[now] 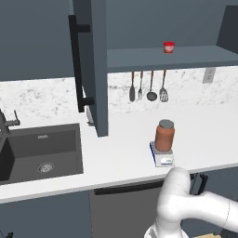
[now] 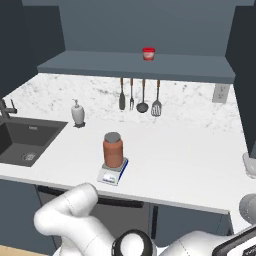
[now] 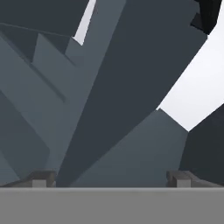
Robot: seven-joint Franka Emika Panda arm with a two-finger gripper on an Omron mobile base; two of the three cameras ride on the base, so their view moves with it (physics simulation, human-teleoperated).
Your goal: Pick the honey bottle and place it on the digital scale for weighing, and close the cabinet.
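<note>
The cabinet point(image 1: 93, 65) is standing open above the worktop point(image 1: 125, 139), its door swung out with the bar handle point(image 1: 76, 65) facing the room; the honey bottle point(image 1: 164, 135) is already resting upright on the digital scale point(image 1: 162, 158); my claw point(image 3: 109, 179) is spread wide, gripping nothing; closing the cabinet is remaining, calling for pushing the doors shut.

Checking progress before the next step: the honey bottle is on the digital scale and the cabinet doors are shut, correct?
Not quite. The honey bottle does stand on the digital scale, but the cabinet is not shut: the left base view shows its door swung out over the counter.
</note>
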